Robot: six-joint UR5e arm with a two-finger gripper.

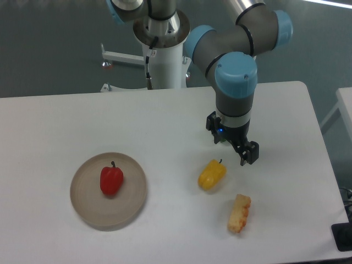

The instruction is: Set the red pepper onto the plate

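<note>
On the plate [88, 212]: glossy red pepper [111, 180], dark stem up | gripper [242, 149]: state unclear, holding nothing visible

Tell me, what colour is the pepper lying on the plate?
Bright glossy red, with a short dark stem: the red pepper on the beige-grey plate, seen by the fixed camera.
</note>
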